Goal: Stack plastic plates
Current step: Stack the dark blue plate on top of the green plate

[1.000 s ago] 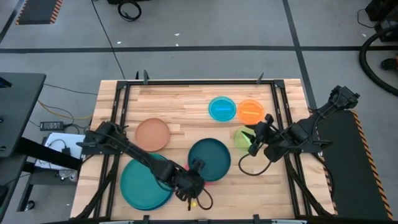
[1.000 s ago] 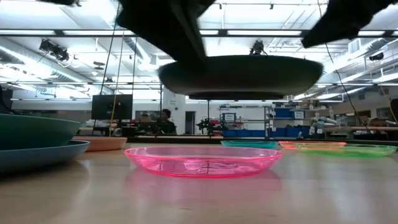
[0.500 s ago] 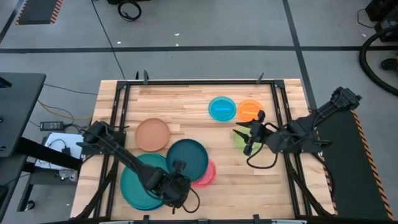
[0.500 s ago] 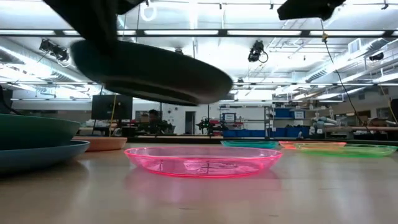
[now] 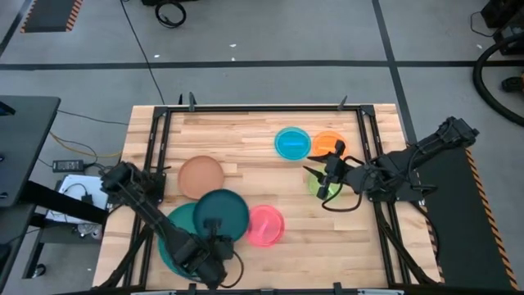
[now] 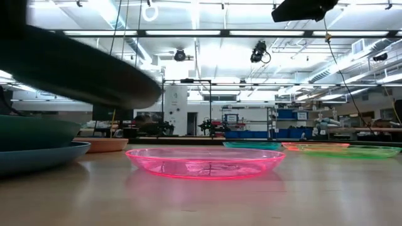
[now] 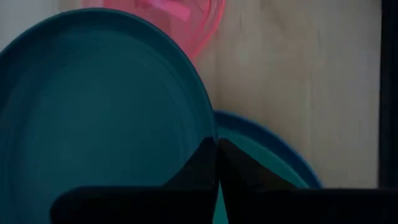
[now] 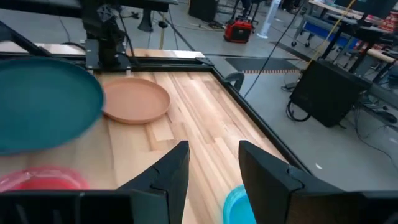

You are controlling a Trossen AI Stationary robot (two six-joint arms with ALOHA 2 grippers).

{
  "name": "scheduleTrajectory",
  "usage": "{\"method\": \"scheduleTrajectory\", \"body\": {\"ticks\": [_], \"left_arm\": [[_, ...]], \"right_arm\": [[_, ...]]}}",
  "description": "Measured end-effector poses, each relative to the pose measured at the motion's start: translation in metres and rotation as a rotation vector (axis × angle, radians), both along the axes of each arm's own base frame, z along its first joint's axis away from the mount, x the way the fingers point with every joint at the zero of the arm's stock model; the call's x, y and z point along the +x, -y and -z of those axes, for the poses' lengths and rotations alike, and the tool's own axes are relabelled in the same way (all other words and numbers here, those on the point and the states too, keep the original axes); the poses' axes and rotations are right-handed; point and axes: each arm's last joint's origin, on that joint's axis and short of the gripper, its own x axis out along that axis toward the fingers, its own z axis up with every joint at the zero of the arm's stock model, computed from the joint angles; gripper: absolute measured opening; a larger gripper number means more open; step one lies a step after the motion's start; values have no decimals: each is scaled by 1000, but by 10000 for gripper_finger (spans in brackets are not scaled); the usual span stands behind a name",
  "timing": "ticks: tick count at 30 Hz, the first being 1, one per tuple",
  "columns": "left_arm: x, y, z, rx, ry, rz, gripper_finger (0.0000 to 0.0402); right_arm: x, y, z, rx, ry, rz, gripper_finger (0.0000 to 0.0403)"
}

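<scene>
Left claw (image 5: 214, 246) pinches the medium dark teal plastic plate (image 5: 221, 215); centre it over the large teal plate (image 5: 176, 238) before release. Right claw (image 8: 214, 163) spread.

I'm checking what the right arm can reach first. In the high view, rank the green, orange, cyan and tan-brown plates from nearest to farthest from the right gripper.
From the right gripper:
1. Green plate, right under it.
2. Orange plate, just behind it.
3. Cyan plate, beside the orange.
4. Tan-brown plate, far across on the left.

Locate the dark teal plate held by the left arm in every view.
High: dark teal plate, lower left, over the large stack.
Low: dark underside at upper left.
Left wrist: fills the left side.
Right wrist: left edge.
Shared landmark: pink plate beside it.
</scene>
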Motion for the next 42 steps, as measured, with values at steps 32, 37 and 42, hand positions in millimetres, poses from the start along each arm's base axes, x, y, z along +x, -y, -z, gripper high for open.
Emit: {"method": "scheduleTrajectory", "body": {"ticks": [32, 37, 42], "left_arm": [[-62, 38, 29, -193, -67, -367, 18], [-61, 37, 28, -194, -46, -396, 20], [-60, 37, 28, -202, -42, -413, 47]], "right_arm": [[10, 22, -1, 58, -2, -40, 150], [10, 22, -1, 59, -3, -43, 150], [10, 22, -1, 59, -3, -43, 150]]}}
